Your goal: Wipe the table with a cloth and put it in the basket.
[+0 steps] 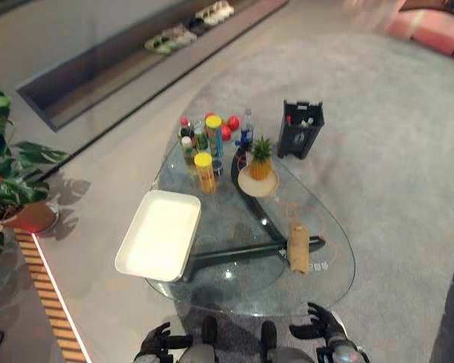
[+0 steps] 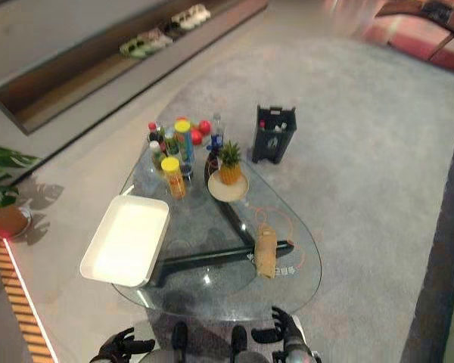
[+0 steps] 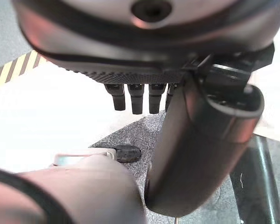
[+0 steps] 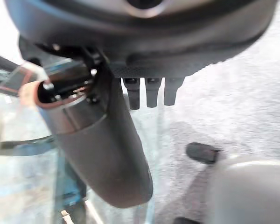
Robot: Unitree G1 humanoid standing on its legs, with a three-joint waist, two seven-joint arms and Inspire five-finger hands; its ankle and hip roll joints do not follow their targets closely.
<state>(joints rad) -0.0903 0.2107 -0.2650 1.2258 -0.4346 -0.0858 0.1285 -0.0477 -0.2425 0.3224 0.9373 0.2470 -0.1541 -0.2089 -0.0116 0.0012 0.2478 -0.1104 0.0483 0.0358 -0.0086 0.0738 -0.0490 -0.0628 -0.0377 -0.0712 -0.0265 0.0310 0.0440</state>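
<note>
The room is evenly and softly lit, with no hard beams. The glass tabletop [image 1: 318,227] carries pale sheen and lets the carpet show through, and its dark frame casts a soft shadow just ahead of the left hand [image 1: 157,340]. The plant [image 1: 7,162] throws leaf shadows on the floor far off to that hand's outer side. The far corner beyond the right hand [image 1: 324,324] smears into blur. Up close, both hands' dark bulk looks soft and out of focus.
</note>
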